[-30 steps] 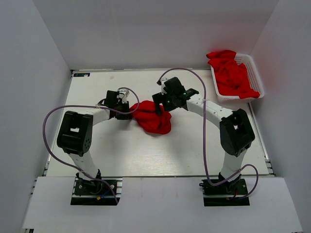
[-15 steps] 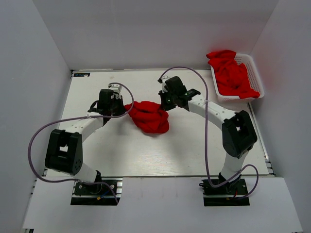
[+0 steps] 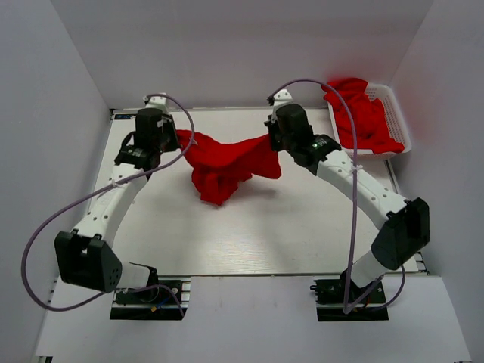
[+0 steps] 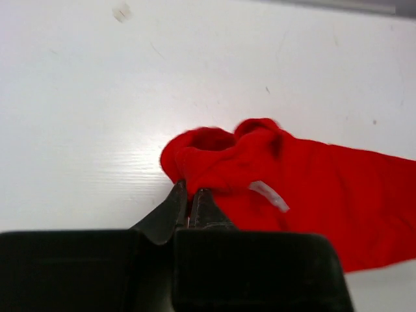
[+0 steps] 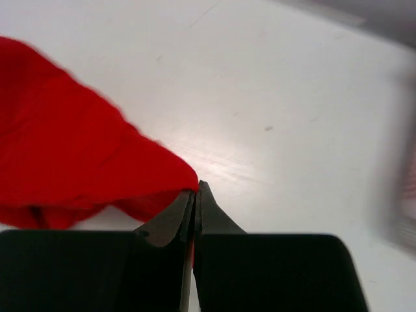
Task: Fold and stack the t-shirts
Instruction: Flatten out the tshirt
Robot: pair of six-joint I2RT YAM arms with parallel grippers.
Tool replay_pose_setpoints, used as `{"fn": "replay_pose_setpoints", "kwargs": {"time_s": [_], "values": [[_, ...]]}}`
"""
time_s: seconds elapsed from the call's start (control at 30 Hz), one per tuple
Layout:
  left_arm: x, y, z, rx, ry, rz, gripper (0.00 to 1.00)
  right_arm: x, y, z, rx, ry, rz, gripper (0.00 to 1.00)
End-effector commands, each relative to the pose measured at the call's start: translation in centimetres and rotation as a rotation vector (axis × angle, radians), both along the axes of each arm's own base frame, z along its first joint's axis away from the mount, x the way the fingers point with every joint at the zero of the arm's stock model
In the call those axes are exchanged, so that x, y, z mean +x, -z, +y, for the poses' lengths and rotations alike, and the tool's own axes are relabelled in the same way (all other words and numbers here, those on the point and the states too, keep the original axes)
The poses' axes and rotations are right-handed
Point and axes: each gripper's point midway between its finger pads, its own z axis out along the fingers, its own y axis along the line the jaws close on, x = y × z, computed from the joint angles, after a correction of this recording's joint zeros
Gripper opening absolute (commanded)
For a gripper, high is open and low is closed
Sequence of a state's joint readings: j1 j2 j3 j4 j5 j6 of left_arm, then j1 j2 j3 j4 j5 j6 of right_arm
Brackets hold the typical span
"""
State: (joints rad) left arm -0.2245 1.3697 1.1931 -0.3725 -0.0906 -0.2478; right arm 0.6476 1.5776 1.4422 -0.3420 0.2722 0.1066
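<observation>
T-shirt (image 3: 227, 162) stretched, sagging between left hand (image 3: 179, 138), right hand (image 3: 270, 143), both pinching.

We see a soft, matt red cloth t-shirt (image 3: 227, 162), a smooth, faintly glossy white table (image 3: 302, 227) and a white plastic lattice basket (image 3: 397, 111).

T-shirt (image 3: 225, 162) between left tool (image 3: 176, 140) and right tool (image 3: 270, 143)

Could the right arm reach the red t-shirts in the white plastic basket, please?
Probably not yet: the right pincer is shut on the stretched red t-shirt, though the white basket sits nearby.
</observation>
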Motion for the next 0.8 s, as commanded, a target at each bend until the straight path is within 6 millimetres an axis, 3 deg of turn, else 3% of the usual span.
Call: {"fn": "replay_pose_setpoints", "kwargs": {"time_s": [0.0,0.03,0.07,0.1,0.13,0.17,0.23,0.27,0.43,0.53,0.57,0.67,0.77], "values": [[-1.5,-10.8,3.8,0.056,-0.144,-0.203,0.00,1.4,-10.1,-5.6,-0.026,0.226,-0.273,0.00],[-1.6,-12.0,4.2,0.068,-0.161,-0.221,0.00,1.2,-12.0,-7.3,-0.032,0.286,-0.322,0.00],[-2.2,-15.0,4.9,0.062,-0.195,-0.279,0.00,1.1,-13.2,-8.1,-0.049,0.316,-0.361,0.00],[-2.9,-16.0,5.8,0.085,-0.233,-0.289,0.00,0.9,-14.3,-8.9,-0.082,0.316,-0.396,0.00],[-3.1,-16.9,6.3,0.102,-0.249,-0.304,0.00,0.0,-17.1,-10.1,-0.039,0.344,-0.466,0.00],[-3.9,-19.1,7.2,0.100,-0.291,-0.348,0.00,-0.3,-18.1,-11.0,-0.040,0.373,-0.493,0.00],[-4.7,-20.7,7.9,0.131,-0.308,-0.372,0.00,-1.8,-21.4,-12.6,-0.024,0.390,-0.584,0.00],[-5.2,-22.5,8.5,0.125,-0.339,-0.410,0.00,-2.2,-22.1,-13.8,-0.030,0.433,-0.604,0.00],[-7.7,-27.6,9.8,0.159,-0.365,-0.508,0.00,-5.5,-27.4,-17.3,-0.034,0.487,-0.738,0.00],[-9.9,-32.2,9.5,0.143,-0.315,-0.629,0.00,-7.4,-30.3,-18.2,-0.009,0.468,-0.792,0.00],[-10.0,-33.0,8.3,0.133,-0.241,-0.659,0.00,-8.2,-32.0,-18.7,0.016,0.468,-0.821,0.00],[-12.4,-36.6,6.2,0.109,-0.095,-0.771,0.00,-9.8,-34.1,-18.8,0.036,0.414,-0.852,0.00],[-14.6,-39.8,5.3,0.090,-0.022,-0.865,0.00,-12.0,-36.5,-19.6,0.073,0.375,-0.889,0.00]]}}
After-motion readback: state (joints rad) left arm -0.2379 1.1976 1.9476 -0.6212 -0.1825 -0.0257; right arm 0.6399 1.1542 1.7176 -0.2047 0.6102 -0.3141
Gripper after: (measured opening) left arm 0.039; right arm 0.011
